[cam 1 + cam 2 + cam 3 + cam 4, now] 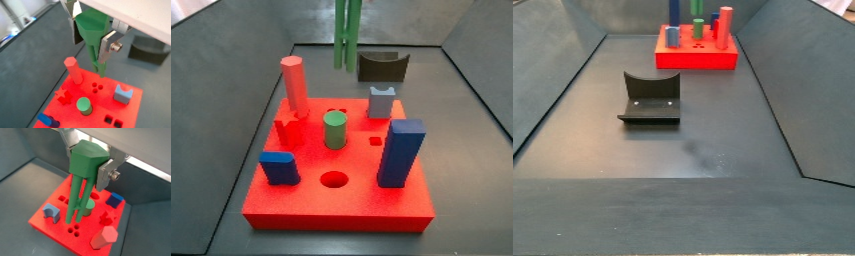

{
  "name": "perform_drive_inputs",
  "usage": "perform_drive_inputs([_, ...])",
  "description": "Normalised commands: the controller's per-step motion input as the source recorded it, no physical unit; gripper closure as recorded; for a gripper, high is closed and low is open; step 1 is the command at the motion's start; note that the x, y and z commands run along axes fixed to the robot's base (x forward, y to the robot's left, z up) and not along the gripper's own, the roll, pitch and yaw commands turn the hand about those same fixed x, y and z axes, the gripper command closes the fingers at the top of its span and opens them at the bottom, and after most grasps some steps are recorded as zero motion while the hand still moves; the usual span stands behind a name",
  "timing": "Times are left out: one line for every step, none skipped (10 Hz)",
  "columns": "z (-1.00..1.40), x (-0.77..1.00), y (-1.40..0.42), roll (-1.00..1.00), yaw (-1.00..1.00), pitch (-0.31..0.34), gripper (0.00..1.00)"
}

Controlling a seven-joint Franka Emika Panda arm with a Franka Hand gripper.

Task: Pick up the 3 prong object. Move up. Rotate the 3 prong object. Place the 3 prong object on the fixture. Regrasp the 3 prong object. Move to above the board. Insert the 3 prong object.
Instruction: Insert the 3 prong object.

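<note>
Large flat red square board (338, 205) with shaped holes sits on the dark grey surface (700, 150); dark notched fixture (651, 98) stands empty, well apart from it. Long slender green three-lobed bar, the 3 prong object (81, 198), hangs upright above the board, held at its broad top end by the pincer (87, 159), clenched on it. Judged rigid, light moulded plastic, likely smooth and somewhat slippery; the top-end hold suits insertion. Lower tip appears clear of the board, though the target hole cannot be identified.
</note>
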Motion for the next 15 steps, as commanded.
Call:
perform_drive_inputs([-0.31, -0.09, 0.0, -0.29, -0.68, -0.019, 1.0])
perform_drive_inputs([-0.35, -0.08, 0.0, -0.25, -0.65, 0.0, 1.0])
perform_drive_inputs([-0.27, -0.03, 0.0, -0.25, -0.46, -0.13, 1.0])
perform_drive_inputs([-0.32, 0.0, 0.04, -0.33, -0.48, -0.077, 1.0])
perform_drive_inputs([-0.23, -0.02, 0.05, -0.42, -0.48, -0.034, 1.0])
perform_drive_inputs([-0.28, 0.0, 0.09, -0.4, -0.51, 0.0, 1.0])
perform_drive_inputs([-0.32, 0.0, 0.0, -0.36, -0.62, 0.037, 1.0])
perform_drive_inputs([-0.34, -0.02, 0.07, -0.33, -0.56, 0.054, 1.0])
perform_drive_inputs([-0.23, -0.03, 0.0, -0.05, -0.3, 0.099, 1.0])
perform_drive_inputs([-0.22, 0.0, 0.04, -0.02, -0.43, 0.093, 1.0])
perform_drive_inputs([-0.14, 0.0, 0.09, 0.0, -0.47, 0.146, 1.0])
perform_drive_inputs([0.0, -0.09, 0.06, -0.07, -0.45, 0.05, 1.0])
perform_drive_inputs([0.0, -0.16, 0.02, -0.09, -0.41, 0.007, 1.0])
perform_drive_inputs([-0.07, -0.01, 0.03, -0.04, -0.14, 0.014, 1.0])
perform_drive_inputs([-0.19, 0.0, 0.1, 0.0, -0.04, 0.041, 1.0])
